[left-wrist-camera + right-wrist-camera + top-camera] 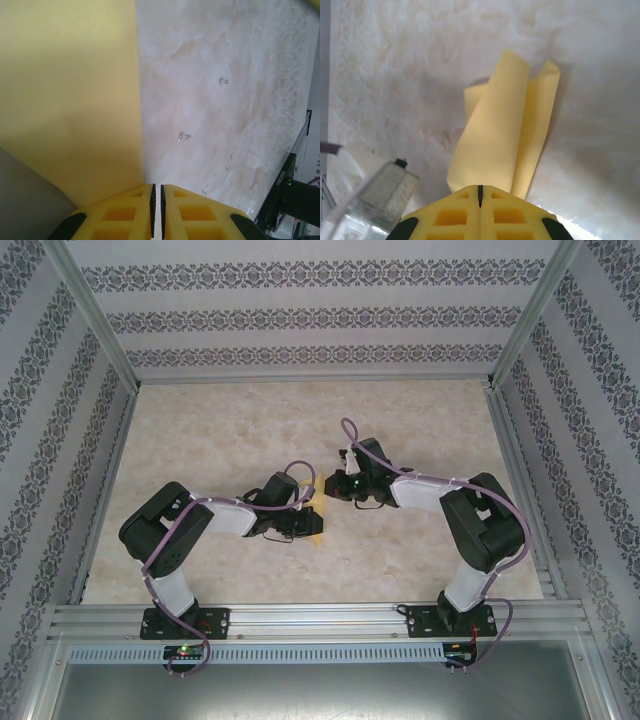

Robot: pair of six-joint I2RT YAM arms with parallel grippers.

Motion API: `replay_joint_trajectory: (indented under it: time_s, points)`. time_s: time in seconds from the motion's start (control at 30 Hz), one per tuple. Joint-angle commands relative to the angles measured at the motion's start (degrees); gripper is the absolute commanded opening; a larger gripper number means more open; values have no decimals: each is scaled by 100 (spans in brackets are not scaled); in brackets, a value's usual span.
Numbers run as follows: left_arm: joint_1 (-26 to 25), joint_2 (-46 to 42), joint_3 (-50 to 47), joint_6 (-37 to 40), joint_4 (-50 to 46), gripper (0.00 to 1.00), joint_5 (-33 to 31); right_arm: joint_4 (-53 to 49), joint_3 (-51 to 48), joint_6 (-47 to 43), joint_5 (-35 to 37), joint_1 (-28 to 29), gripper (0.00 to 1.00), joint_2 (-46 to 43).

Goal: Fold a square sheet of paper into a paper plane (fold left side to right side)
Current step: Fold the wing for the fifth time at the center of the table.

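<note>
Beige marbled floor [250,430] inside patterned wall panels [300,315]: two arms meeting at one yellow-orange square sheet of paper [317,525].
Item, sheet: mid-floor, between the two grippers; seen from the right wrist, the sheet [495,135] stands curled in two upright lobes and casts a shadow on the floor. Item, left gripper [157,200]: yellow fingers stand almost together, with only a hairline slit between the pads; the sheet's straight edge runs down to the fingertips and the sheet [70,100] spreads to their left; whether it is pinched cannot be told. Item, right gripper [480,192]: fully closed, the sheet rising from directly at its tips; a hold is not clear.
</note>
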Motion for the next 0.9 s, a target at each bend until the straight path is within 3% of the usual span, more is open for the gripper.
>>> replay_joint_trajectory:
  time_s: [0.0,0.37,0.87]
  points:
    - [-212,280,-153,-62,-200,15,-173,460,-81,163,-351,192,0,192]
    - [-238,248,-150,-50,-253,15,-198,299,296,-29,-71,281,0,870]
    - [-238,197,-172,-30,-285,15,-200,-173,877,-571,227,-88,0,1320]
